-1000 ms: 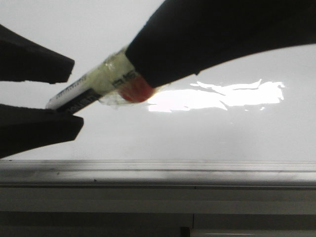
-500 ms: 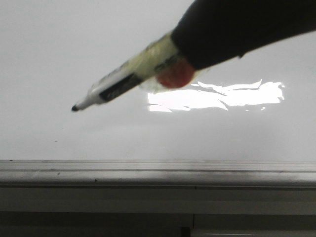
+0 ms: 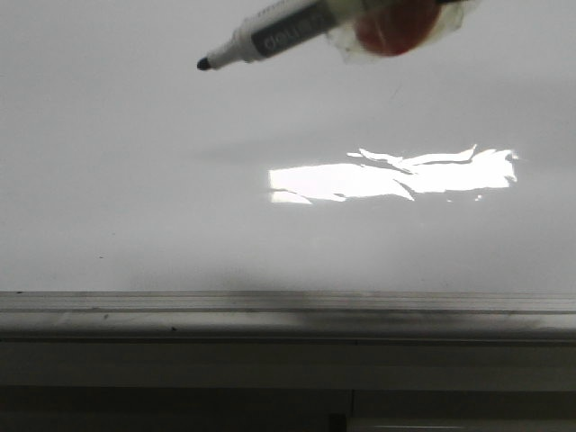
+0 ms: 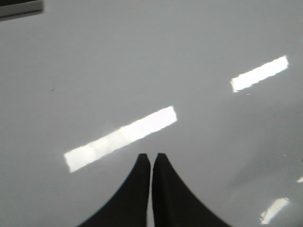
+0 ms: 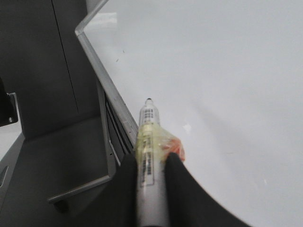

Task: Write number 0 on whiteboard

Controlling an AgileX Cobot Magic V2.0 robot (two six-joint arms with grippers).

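The whiteboard (image 3: 135,198) fills the front view, with its grey rail (image 3: 288,310) along the near edge. No number 0 shows on it. My right gripper (image 5: 151,158) is shut on a white marker (image 5: 149,127) wrapped in yellowish tape with an orange-red lump (image 5: 175,146). In the front view only the marker (image 3: 288,25) shows at the top edge, its black tip (image 3: 202,64) bare, pointing left and held above the board. My left gripper (image 4: 151,158) is shut and empty over the whiteboard (image 4: 142,56).
Bright glare patches (image 3: 396,175) lie on the board. The right wrist view shows the board's corner rail (image 5: 102,75) with a dark cabinet and floor (image 5: 42,56) beyond it. A grey ledge (image 3: 270,369) runs below the rail.
The marker has moved up and to the right in the front view, and its tip is now bare. My left gripper's fingers, beside the tip a second ago, have left that view.
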